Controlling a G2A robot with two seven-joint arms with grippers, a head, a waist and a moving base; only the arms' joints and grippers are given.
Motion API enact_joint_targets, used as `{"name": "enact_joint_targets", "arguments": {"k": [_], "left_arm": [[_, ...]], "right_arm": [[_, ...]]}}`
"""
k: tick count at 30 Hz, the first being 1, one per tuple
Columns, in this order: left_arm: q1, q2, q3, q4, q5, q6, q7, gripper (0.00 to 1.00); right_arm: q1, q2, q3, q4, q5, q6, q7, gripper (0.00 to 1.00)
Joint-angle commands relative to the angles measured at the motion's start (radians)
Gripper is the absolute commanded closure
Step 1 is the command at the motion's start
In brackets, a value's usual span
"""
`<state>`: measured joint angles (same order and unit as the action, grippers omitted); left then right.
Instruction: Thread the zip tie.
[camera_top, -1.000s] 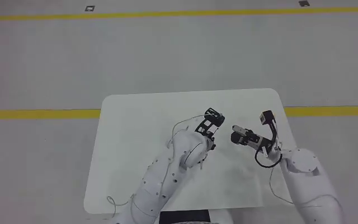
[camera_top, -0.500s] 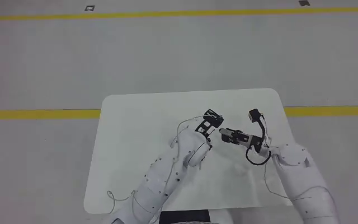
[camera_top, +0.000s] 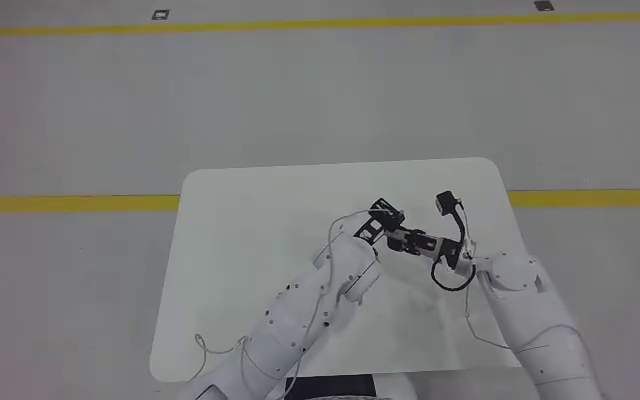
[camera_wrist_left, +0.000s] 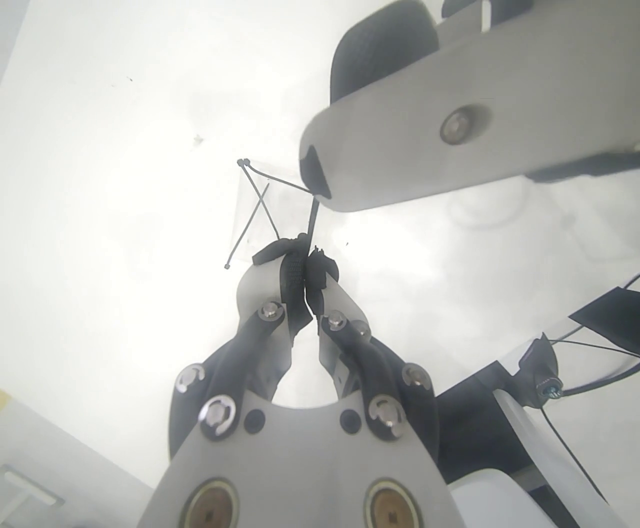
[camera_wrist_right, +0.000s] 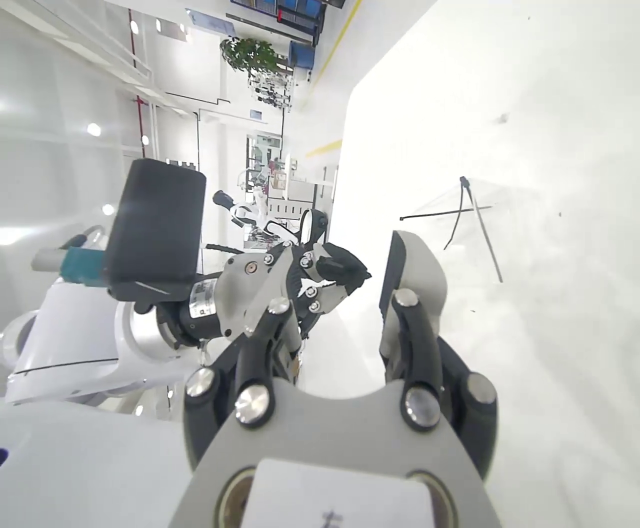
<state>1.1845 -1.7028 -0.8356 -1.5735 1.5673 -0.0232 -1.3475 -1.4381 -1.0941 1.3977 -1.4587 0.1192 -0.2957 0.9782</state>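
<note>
One skinny black nylon zip tie (camera_wrist_left: 312, 220), pinched hard between the fingertips of the left gripper (camera_wrist_left: 305, 260). Fully clamped, no gap showing. Short free bit poking straight out past the tips and ending right at the tip of one grey, black-padded finger (camera_wrist_left: 450, 125) of the right gripper (camera_top: 400, 240). Right jaws wide open, nothing held, one finger either side of the left fingertips going by the right wrist view. Strap end between those pads or just beside the near one? Can't tell.

Handling guess: weighs next to nothing, springy rather than floppy, slick on the flat faces, so likely to twist or squirt out of a sloppy pinch. Not fragile, but easy to kink. Best taken flat across the pads, close up to the left fingertips, for a short stiff stub. Farther out, probably just whippy. Locking head: can't tell which end.

Beneath the fingers, well clear of them: a clear plastic bag (camera_wrist_left: 252, 210) with a few more black ties inside, lying flat on the smooth white tabletop (camera_top: 250, 260). A few dark specks near the bag, otherwise glossy, so probably slippery for anything dropped. Beyond the fingers, a bright open hall, grey floor with yellow lines (camera_top: 100, 203), a leafy green plant (camera_wrist_right: 250, 50) far off.
</note>
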Motion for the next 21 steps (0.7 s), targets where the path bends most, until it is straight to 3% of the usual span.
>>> {"name": "enact_joint_targets", "arguments": {"k": [1, 9, 15, 21], "left_arm": [[-0.002, 0.001, 0.004, 0.002, 0.001, 0.000, 0.000, 1.00], [-0.009, 0.004, 0.020, 0.009, -0.002, 0.004, 0.002, 1.00], [-0.014, 0.007, 0.026, 0.012, -0.002, 0.013, -0.003, 1.00], [-0.017, 0.011, 0.028, 0.016, -0.005, 0.016, -0.012, 1.00]], "right_arm": [[0.002, 0.001, -0.004, 0.002, 0.001, -0.001, -0.001, 0.65], [0.015, 0.002, -0.022, 0.012, 0.010, 0.000, -0.011, 0.68], [0.022, 0.004, -0.035, 0.023, 0.015, 0.002, -0.017, 0.76], [0.026, 0.007, -0.042, 0.027, 0.018, 0.004, -0.013, 0.76]]}}
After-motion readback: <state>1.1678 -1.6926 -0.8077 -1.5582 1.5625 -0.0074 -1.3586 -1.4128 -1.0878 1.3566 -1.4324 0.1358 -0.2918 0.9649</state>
